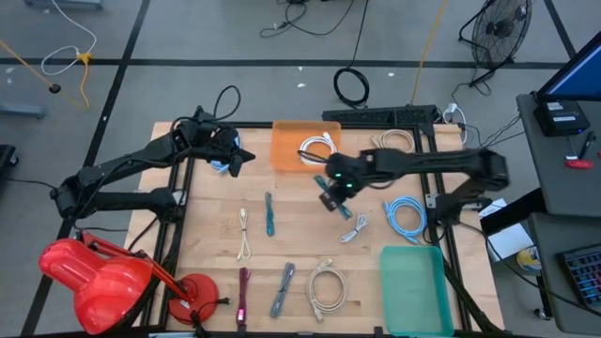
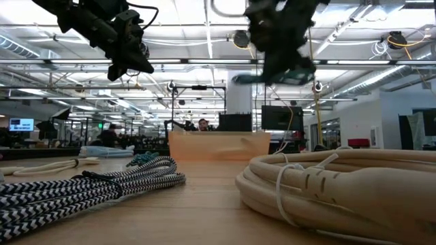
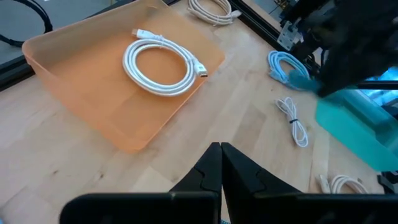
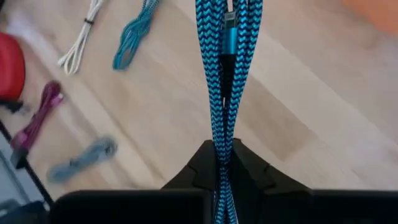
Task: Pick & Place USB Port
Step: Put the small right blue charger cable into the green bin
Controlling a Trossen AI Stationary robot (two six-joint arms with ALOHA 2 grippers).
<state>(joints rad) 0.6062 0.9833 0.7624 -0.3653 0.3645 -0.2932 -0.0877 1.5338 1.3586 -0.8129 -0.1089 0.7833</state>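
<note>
Trays [image 1: 302, 137]: 2 | right gripper [image 1: 331, 197]: clamps 1 blue braided cable [image 4: 225, 68]

The right gripper [image 1: 331, 194] hangs raised above the counter's middle, its arm reaching in from 3 o'clock, jaws pinched tight on a braided blue cable [image 4: 222, 74]. The left gripper [image 1: 237, 160] hovers toward 10 o'clock, jaws closed, empty.

Grey floor [image 1: 188, 28] with a fan [image 1: 495, 33]; ceiling strip lights [image 2: 204, 27] glow overhead
</note>
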